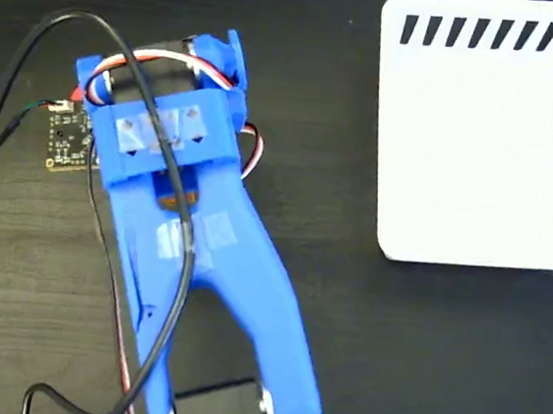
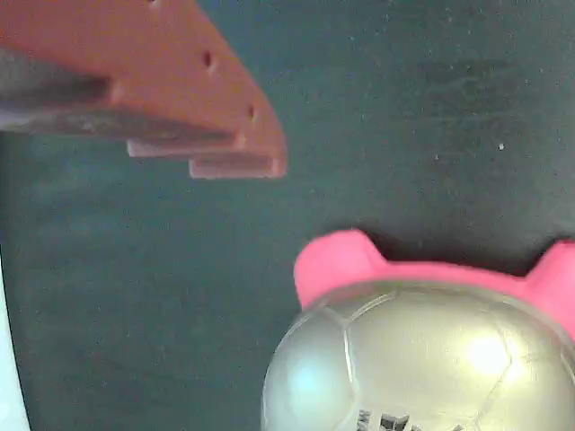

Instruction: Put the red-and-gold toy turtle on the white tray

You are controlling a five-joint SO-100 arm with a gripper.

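Turtle (image 2: 422, 350) first: you only see it in the wrist view, at the lower right of the frame, sitting on the dark worktop (image 2: 404, 117) with its shiny domed shell filling the bottom edge and two pink lobes, probably feet, poking out at the shell's upper rim. In the fixed view the blue arm (image 1: 203, 249) covers it entirely, so you get no read on it there. Expect it to be light and soft; the glossy shell looks slippery and rounded, so a pinch high on the dome would likely squirt off. Take it low, across the shell's widest part, and let the squishy body give a little under the fingers. Its heading is unclear: no head shows, only part of the shell and those two lobes, so you cannot tell which way it points or where the long axis runs; the printed mark at the bottom edge is cut off and does not settle it.

As for the gripper, one reddish finger (image 2: 180, 99) sits in the upper left of the wrist view, apart from the turtle and holding nothing; the other finger is out of frame, so you cannot tell how wide it stands.

Tray (image 1: 486, 140) lies at the upper right of the fixed view, bare, well apart from the arm
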